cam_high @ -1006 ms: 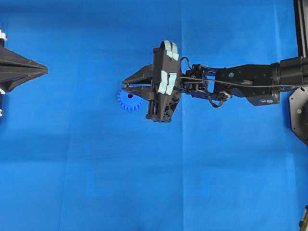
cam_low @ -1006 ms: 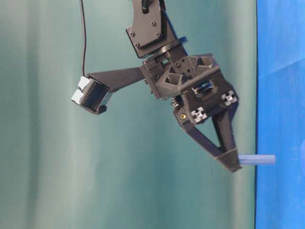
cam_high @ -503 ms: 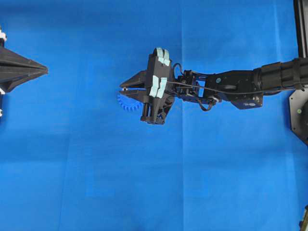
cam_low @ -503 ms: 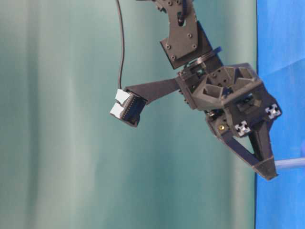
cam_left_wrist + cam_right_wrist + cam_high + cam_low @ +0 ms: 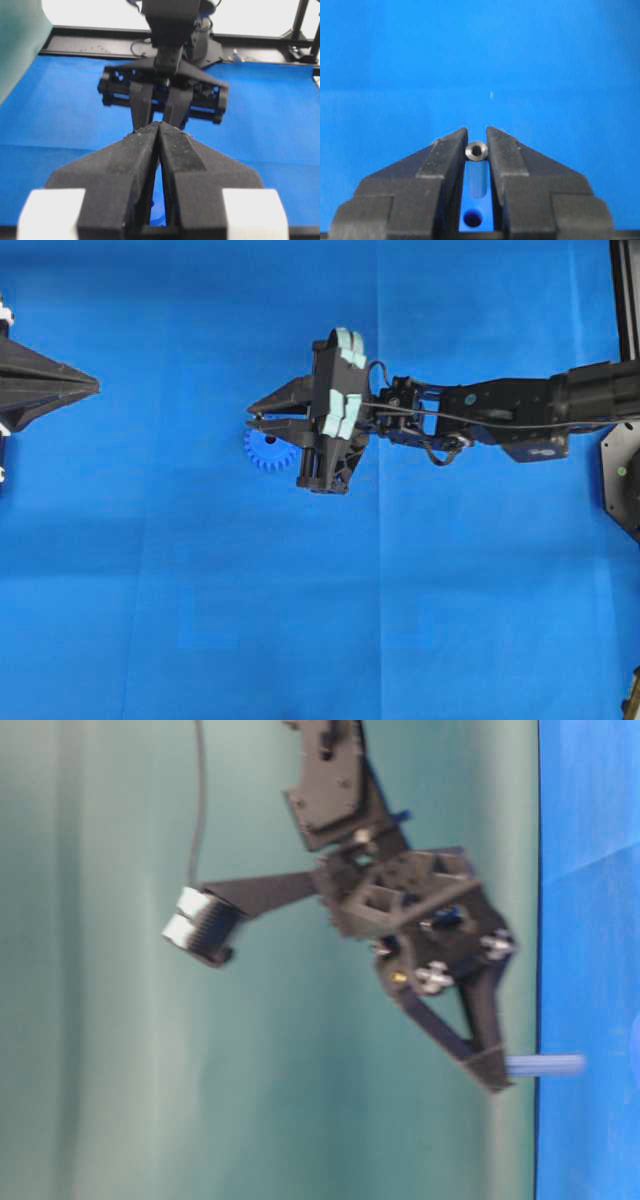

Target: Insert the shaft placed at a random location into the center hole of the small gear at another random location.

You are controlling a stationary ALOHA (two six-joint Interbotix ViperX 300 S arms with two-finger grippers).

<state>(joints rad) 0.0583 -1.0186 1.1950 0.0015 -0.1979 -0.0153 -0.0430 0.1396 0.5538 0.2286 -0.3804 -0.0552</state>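
While nearly closed, right fingers (image 5: 505,155) pinch shaft (image 5: 476,150).

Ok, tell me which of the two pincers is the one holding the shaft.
The right pincer, reaching over the small gear, clamps the shaft between its tips. The left pincer sits shut on nothing at the table's edge.

The right hand (image 5: 256,419) hides part of the small gear (image 5: 266,453); the table-level view is motion-blurred.
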